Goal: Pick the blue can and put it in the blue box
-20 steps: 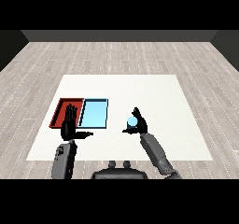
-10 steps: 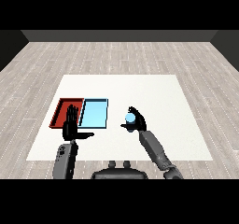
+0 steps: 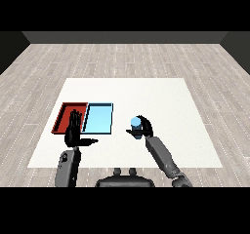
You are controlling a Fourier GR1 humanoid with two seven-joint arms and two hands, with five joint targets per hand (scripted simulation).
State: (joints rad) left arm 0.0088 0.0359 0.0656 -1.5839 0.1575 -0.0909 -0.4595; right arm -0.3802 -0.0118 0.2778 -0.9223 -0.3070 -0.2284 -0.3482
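Seen from the head, looking down and forward across a white counter (image 3: 146, 89) set on a pale wood-plank floor (image 3: 122, 57). Near the left part of the counter, a red tray (image 3: 63, 112) and a light blue tray (image 3: 99, 118) lying side by side, touching along their long edges, with the blue one on the right. To the right of the blue tray and apart from it, a blue can (image 3: 136, 126) held upright, long axis vertical, round pale top facing up toward the viewer. Right hand (image 3: 144, 127) curled round the can from its right side and behind, fingers wrapping the body, grey forearm running down toward the lower right. Cannot tell whether the can's base rests on the counter or hangs just above it. Left hand (image 3: 74, 133) at the lower left, overlapping the near edge of the red tray, fingers straight and pointing away up the counter, thumb stuck out sideways to the right, holding nothing. Compared with half a second ago, the can and right hand are at nearly the same place sideways, with the can remaining upright; compared with one second ago, a slight leftward drift. Left hand, both trays and counter unchanged across all three moments.
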